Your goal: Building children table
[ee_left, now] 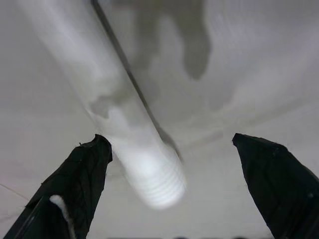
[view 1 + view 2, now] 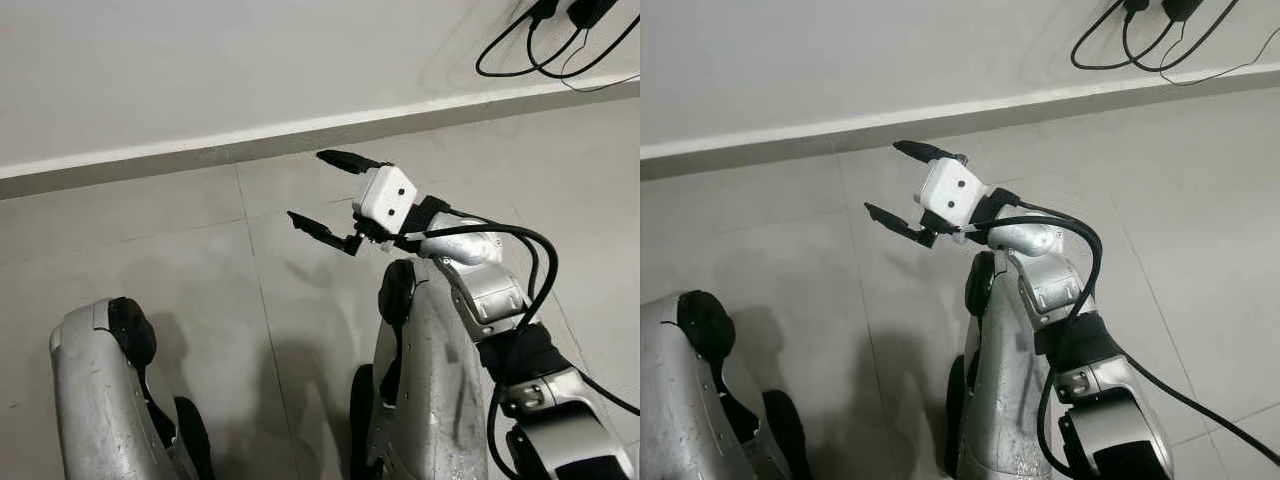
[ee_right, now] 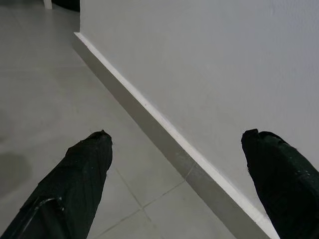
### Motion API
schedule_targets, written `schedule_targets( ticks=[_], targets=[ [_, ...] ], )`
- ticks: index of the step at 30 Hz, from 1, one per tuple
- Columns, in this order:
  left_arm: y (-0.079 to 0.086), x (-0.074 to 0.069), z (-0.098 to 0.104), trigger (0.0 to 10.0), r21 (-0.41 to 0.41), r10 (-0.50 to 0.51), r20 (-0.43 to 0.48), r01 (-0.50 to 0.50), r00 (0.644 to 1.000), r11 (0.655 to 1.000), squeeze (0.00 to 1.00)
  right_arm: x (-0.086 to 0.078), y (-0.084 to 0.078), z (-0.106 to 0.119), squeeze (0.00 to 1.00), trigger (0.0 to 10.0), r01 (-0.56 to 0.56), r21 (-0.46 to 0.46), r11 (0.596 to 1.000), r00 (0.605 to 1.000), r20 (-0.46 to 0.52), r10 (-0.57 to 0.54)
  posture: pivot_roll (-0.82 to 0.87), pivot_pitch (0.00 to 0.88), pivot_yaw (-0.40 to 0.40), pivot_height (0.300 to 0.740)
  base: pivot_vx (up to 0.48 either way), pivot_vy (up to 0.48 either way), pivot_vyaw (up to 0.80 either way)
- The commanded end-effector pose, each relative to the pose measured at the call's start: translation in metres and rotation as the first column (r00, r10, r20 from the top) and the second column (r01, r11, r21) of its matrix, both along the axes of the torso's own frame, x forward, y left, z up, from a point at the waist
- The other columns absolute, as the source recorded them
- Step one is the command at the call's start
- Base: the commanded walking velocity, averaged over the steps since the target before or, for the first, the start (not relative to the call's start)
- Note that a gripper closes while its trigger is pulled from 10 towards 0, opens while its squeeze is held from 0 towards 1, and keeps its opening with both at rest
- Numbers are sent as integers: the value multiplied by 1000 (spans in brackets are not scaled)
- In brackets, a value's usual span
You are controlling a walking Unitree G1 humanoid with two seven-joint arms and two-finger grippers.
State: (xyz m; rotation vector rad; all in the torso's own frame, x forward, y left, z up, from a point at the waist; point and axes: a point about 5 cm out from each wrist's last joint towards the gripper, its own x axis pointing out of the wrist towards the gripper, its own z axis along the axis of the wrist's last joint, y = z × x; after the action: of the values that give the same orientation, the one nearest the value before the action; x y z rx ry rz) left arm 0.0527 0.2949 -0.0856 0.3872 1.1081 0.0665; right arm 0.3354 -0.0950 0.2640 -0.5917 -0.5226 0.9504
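The right end effector [image 2: 325, 190] is held wide and empty above the tiled floor [image 2: 150, 260] near the wall. The left end effector [image 1: 169, 164] is spread around a white threaded table leg [image 1: 149, 174], not visibly clamped. Assembly is judged barely begun.

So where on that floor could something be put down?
Bare tiled floor lies between the skirting board and the robot's knees, ahead of the open right gripper. It is tighter by the cables at the wall. The left gripper is open around a blurred white threaded rod.
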Motion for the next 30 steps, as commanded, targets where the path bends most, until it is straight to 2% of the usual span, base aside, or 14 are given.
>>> schedule_targets(
  ticks=[1, 5, 6, 8, 9, 11, 16, 26, 29, 30],
  targets=[
    [14, -12, 3, 10000, 30, 58, -25, -57, 998, 998, 0, -1, 3, -6, 0, 10000, -20, -2, 1000, 1000, -23, 20, -200, 531, -113, 300, 0, 0, 0],
    [46, 19, 23, 10000, 160, 64, 60, -73, 996, 984, 0, -1, 4, -6, 0, 10000, -20, 1, 1000, 1000, -22, 20, -199, 529, -108, 300, 0, 0, 0],
    [46, 19, 23, 10000, 160, 64, 60, -73, 996, 984, 0, -1, 4, -6, 0, 10000, -20, 1, 1000, 1000, -22, 20, -199, 529, -108, 300, 0, 0, 0],
    [57, 19, 31, 10000, 236, 42, 88, -62, 995, 970, 0, -1, 3, -6, 0, 10000, -16, -1, 1000, 1000, -23, 16, -201, 529, -108, 300, 0, 0, 0],
    [57, 19, 31, 10000, 236, 42, 88, -62, 995, 970, 0, -1, 3, -6, 0, 10000, -16, -1, 1000, 1000, -23, 16, -201, 529, -108, 300, 0, 0, 0],
    [71, 17, 40, 10000, 301, 39, 98, -67, 994, 951, 0, 0, 1, -6, 0, 10000, -9, -4, 1000, 1000, -27, 9, -209, 534, -110, 300, 0, 0, 0],
    [90, 13, 53, 10000, 368, 38, 88, -68, 995, 928, 0, 0, -1, -7, 0, 10000, -6, -7, 1000, 999, -32, 5, -211, 534, -112, 300, 0, 0, 0],
    [90, 15, 54, 10000, 390, 22, 107, -62, 994, 919, 0, -1, -2, -5, 0, 10000, -9, -8, 1000, 999, -32, 8, -229, 542, -123, 300, 0, 0, 0],
    [85, 23, 56, 10000, 398, 34, 205, -115, 978, 910, 0, -3, 0, -5, 0, 10000, -26, -5, 1000, 999, -31, 26, -226, 545, -125, 300, 0, 0, 0],
    [85, 23, 56, 10000, 398, 34, 205, -115, 978, 910, 0, -3, 0, -5, 0, 10000, -26, -5, 1000, 999, -31, 26, -226, 545, -125, 300, 0, 0, 0]
  ],
)
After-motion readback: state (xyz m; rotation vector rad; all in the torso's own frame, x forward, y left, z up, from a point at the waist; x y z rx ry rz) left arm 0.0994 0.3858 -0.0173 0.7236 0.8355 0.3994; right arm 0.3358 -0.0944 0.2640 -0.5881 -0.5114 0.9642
